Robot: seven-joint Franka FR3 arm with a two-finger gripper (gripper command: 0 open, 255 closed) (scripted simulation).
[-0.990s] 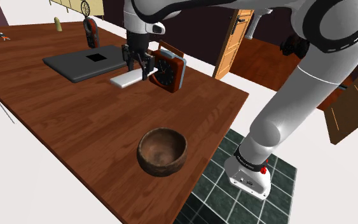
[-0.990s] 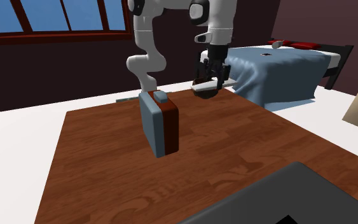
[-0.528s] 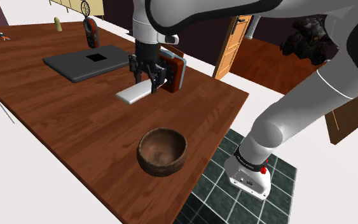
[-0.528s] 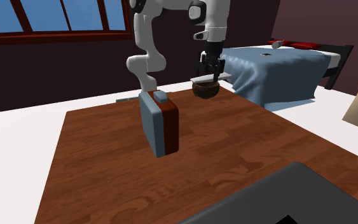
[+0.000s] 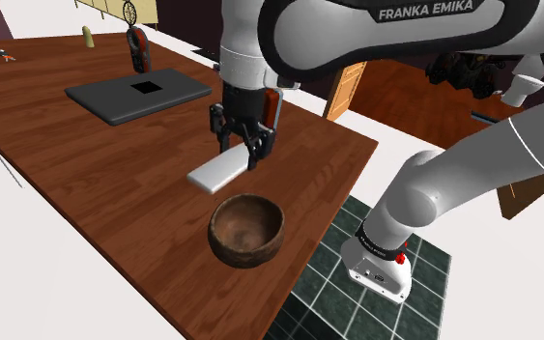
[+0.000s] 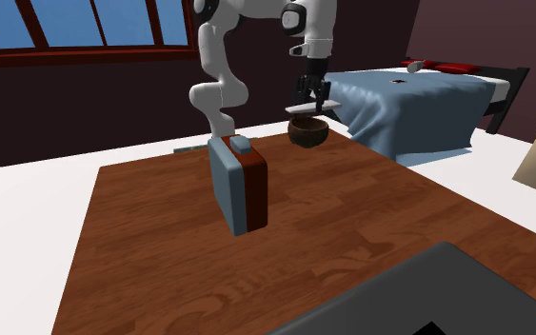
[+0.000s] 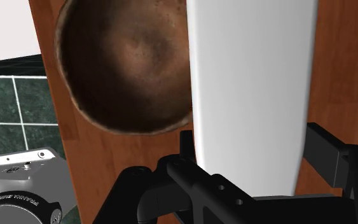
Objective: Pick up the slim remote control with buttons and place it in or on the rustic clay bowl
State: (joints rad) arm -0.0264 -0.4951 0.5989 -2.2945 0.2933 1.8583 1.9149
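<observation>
Your gripper (image 5: 243, 153) clamps a plain white, slim, flat remote (image 5: 219, 173) by one end.
Its long axis lies roughly level, free end pointing to the shoulder view's lower left.

The white arm (image 5: 424, 198) arches over from its stand, wrist pointing down, gripper (image 5: 243, 155) clamped on a flat white remote (image 5: 217, 173).

Home bedroom: bed (image 6: 427, 107), window (image 6: 70, 24), wooden table (image 6: 351, 214).

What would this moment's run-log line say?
tool: shut on white remote | remote: aloft, near brown bowl | placed: not yet
</observation>
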